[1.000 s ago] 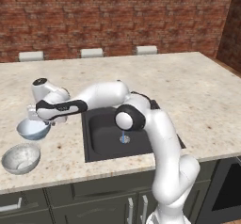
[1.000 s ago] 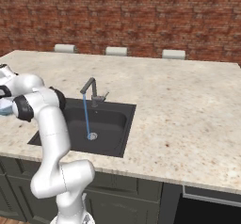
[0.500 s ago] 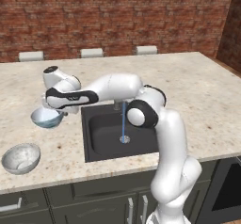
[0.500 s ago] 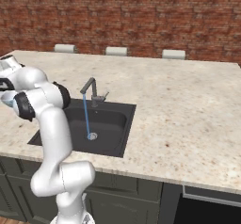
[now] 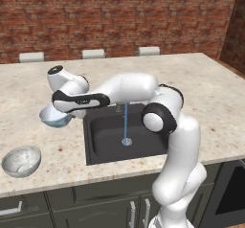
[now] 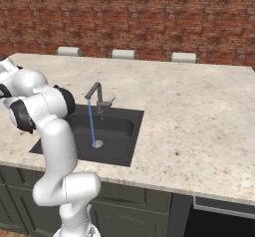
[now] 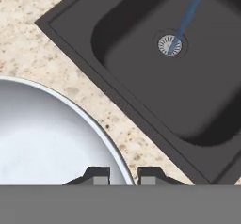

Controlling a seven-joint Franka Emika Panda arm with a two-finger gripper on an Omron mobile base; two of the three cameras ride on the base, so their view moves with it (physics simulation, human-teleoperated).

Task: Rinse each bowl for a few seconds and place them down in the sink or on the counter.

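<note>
Over the counter (image 5: 201, 93) just left of the sink (image 5: 107, 141), seen from the left base camera, the blue bowl (image 5: 55, 118) hangs lifted under the arm's hand, while the speckled bowl (image 5: 21, 161) sits on the counter near the front edge. Water (image 5: 126, 121) runs from the faucet to the drain.

From the right base camera, the faucet (image 6: 97, 96) stands behind the basin, its stream falling straight.

Looking along the hand, the fingers (image 7: 123, 177) are clenched on the bowl's rim, one tip inside, one outside, with the drain (image 7: 169, 44) beyond.
</note>
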